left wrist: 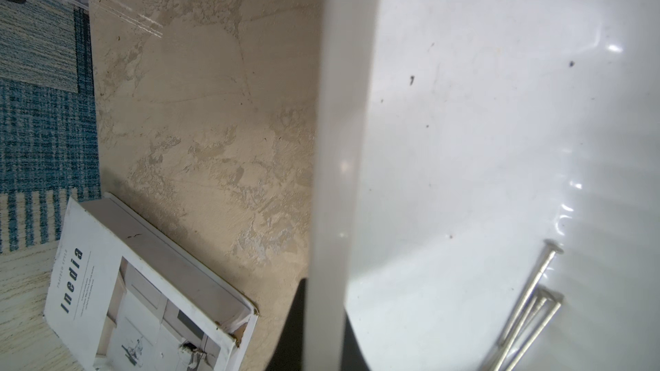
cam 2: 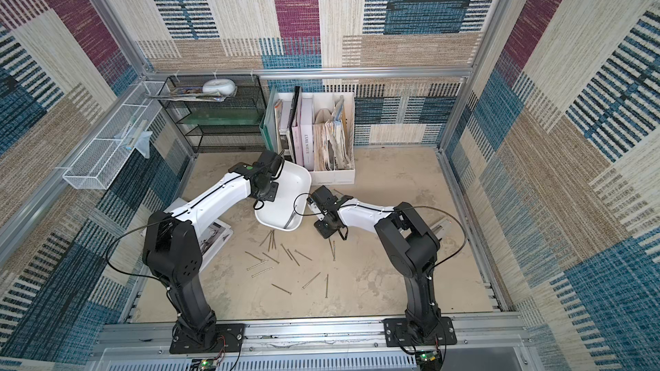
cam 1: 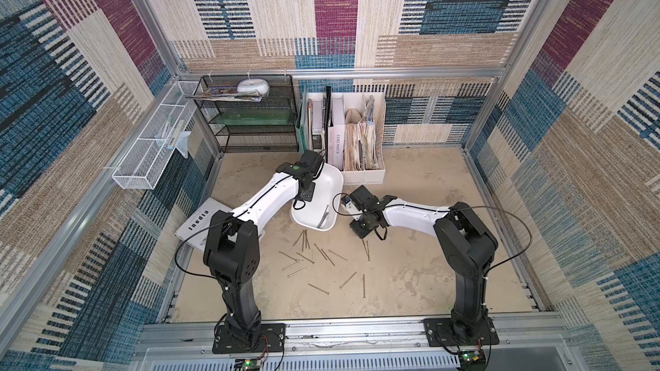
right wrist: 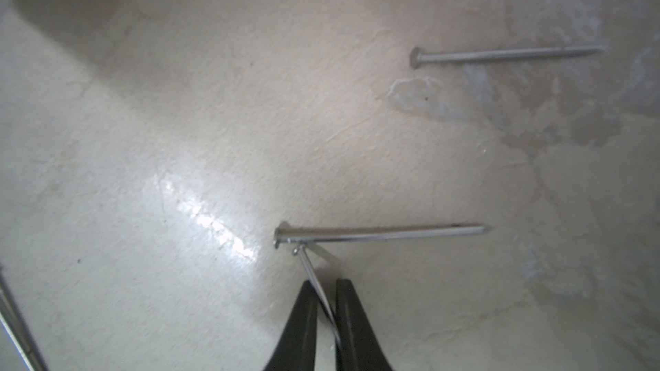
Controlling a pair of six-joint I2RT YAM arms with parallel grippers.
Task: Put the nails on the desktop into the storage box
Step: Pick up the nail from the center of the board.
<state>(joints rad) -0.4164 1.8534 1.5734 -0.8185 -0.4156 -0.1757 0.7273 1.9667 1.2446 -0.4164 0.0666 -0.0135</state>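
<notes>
1. Black tapered fingers (right wrist: 303, 315) of right gripper (right wrist: 323, 285) sat nearly together, pinched on one thin silvery held nail (right wrist: 310, 273). It was tilted, its small flat head just beside the head end of a flat nail (right wrist: 382, 235).
2. Another spare nail (right wrist: 507, 54) lay parallel and apart, on the glossy, mottled beige desktop (cam 1: 410, 280).
3. Dark fingers of left gripper (left wrist: 323, 319) sat either side of the smooth white plastic rim of the storage box (left wrist: 328, 137) and were closed on it.
4. In both top views the storage box (cam 1: 318, 205) (cam 2: 289, 190) was mid-desk, at 9 o'clock of the right gripper. It had rounded corners and low walls and appeared tipped.
5. Three boxed nails (left wrist: 528, 315) were bunched against one wall inside.
6. Loose nails (cam 1: 310, 258) were scattered at 6 o'clock of the box: long, thin, grey-brown, some crossed.
7. The white file holder (cam 1: 364, 173) stood at 1 o'clock of the box, just beside it. The white book (cam 1: 203, 219) lay flat at 9 o'clock.
</notes>
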